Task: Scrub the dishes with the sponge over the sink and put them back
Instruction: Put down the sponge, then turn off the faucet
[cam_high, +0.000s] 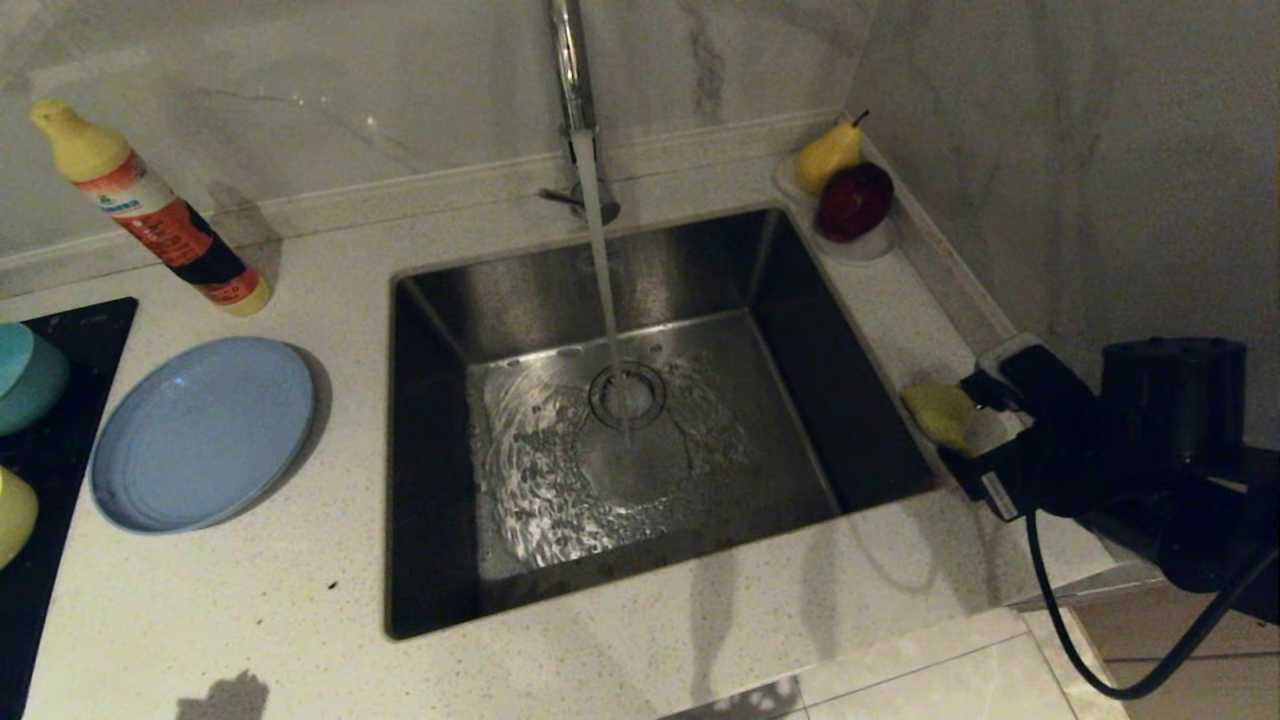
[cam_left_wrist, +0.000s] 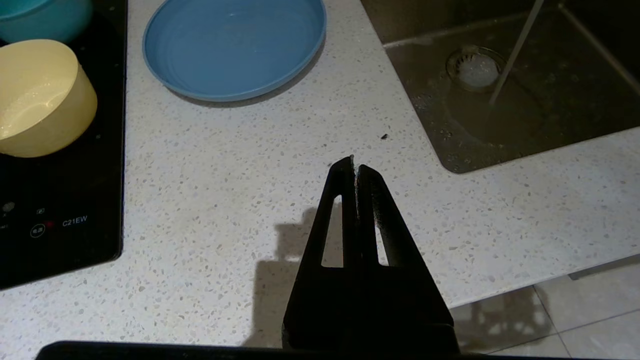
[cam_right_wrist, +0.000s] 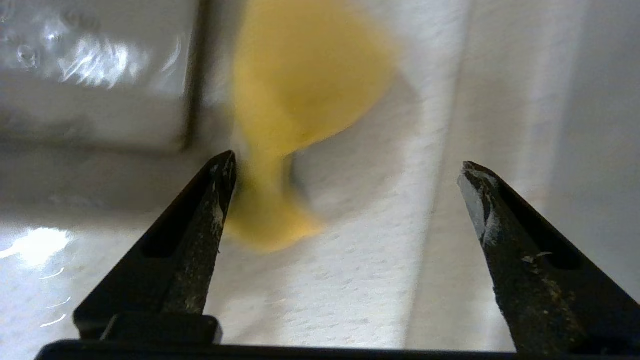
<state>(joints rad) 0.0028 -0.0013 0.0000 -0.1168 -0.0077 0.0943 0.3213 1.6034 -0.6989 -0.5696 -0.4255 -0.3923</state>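
The yellow sponge (cam_high: 940, 412) lies on the counter strip right of the sink (cam_high: 520, 290). My right gripper (cam_high: 975, 430) is low over it and open. In the right wrist view the sponge (cam_right_wrist: 305, 80) sits just ahead of the right gripper (cam_right_wrist: 350, 167), close beside one fingertip (cam_right_wrist: 220, 175), with nothing clamped. The light-blue plate (cam_high: 200, 430) rests on the counter left of the sink. The teal bowl (cam_high: 25, 375) and the pale-yellow bowl (cam_high: 12, 515) stand on the black hob. My left gripper (cam_left_wrist: 354, 162) hangs shut and empty over the front counter, near the plate (cam_left_wrist: 235, 45).
Water runs from the chrome tap (cam_high: 570, 60) onto the drain strainer (cam_high: 627, 393). A detergent bottle (cam_high: 150, 210) stands at the back left. A pear (cam_high: 828, 155) and a red apple (cam_high: 855, 200) sit in a white dish at the back right, by the wall.
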